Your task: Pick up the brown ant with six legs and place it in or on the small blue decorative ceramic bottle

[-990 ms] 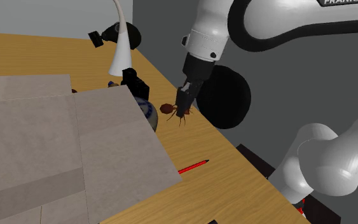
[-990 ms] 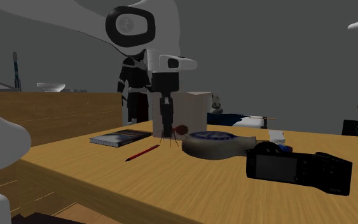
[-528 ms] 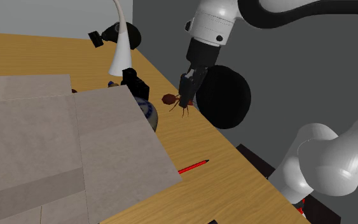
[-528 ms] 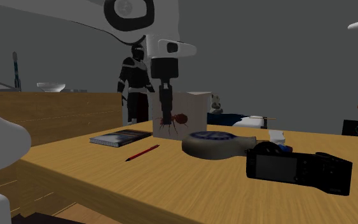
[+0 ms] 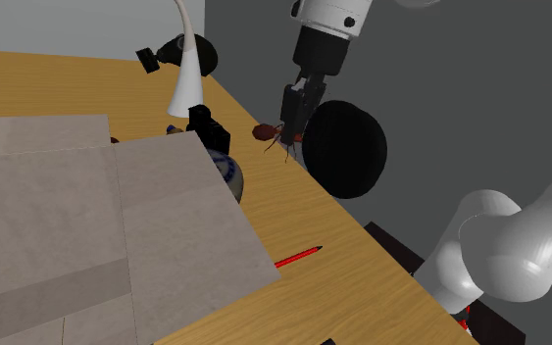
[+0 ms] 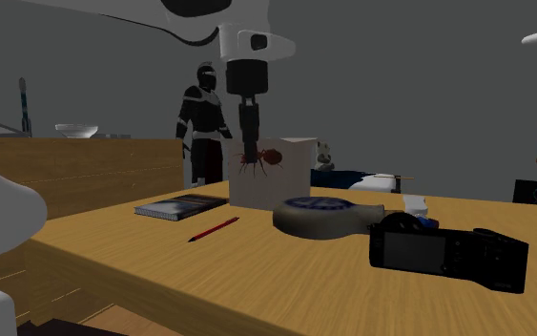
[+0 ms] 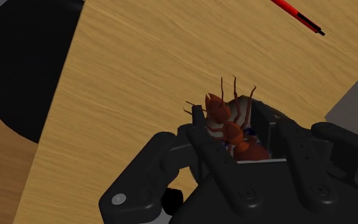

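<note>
Two fingers (image 7: 204,145): we see them clamped on the ant (image 5: 267,132) (image 6: 262,157) (image 7: 225,118), one on each side of its body.
Gripper (image 5: 285,129) (image 6: 249,153) (image 7: 234,127): black, pointing down, raised well above the table (image 5: 352,245) (image 6: 209,272) (image 7: 126,83).
Ant: reddish brown, held in the air clear of the wood, with its thin legs sticking out past the fingertips. In the second exterior view we see it against a pale box (image 6: 280,186).
Bottle (image 5: 230,172) (image 6: 319,216): blue and white, lying flat on the table. In the shoulder view a grey slab (image 5: 117,216) hides part of it, and it sits below and to the left of the ant, not touching it.
Pencil (image 5: 298,258) (image 6: 214,229) (image 7: 296,13): red, flat on the table, well apart from the bottle.
Camera (image 5: 207,123) (image 6: 447,253): black, on the table near the bottle.
Lamp (image 5: 187,69): white, standing beyond the camera in the shoulder view.
Book (image 6: 180,206): dark, flat on the table, to the second exterior view's left of the box.
</note>
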Motion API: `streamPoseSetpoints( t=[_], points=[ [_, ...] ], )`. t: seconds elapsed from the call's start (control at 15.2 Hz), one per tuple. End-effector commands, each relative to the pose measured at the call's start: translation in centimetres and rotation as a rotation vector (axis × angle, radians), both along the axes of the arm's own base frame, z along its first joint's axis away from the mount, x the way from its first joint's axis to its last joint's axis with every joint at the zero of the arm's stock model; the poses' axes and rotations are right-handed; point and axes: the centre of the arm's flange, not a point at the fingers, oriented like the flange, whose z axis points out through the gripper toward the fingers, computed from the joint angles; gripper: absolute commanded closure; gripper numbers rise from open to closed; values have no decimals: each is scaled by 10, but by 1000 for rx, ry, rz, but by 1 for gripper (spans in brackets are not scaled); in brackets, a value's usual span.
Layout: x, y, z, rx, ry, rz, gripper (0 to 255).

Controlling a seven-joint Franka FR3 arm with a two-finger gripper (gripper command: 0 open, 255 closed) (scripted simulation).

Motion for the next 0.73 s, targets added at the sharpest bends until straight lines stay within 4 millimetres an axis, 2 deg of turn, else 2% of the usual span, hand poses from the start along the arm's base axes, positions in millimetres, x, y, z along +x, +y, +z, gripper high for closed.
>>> streamPoseSetpoints(
  t=[0.0,0.53,0.66],
  points=[
    [0,0,10,0,0,0,255],
    [0,0,51,0,0,0,255],
    [21,16,49,0,0,0,255]
  ],
)
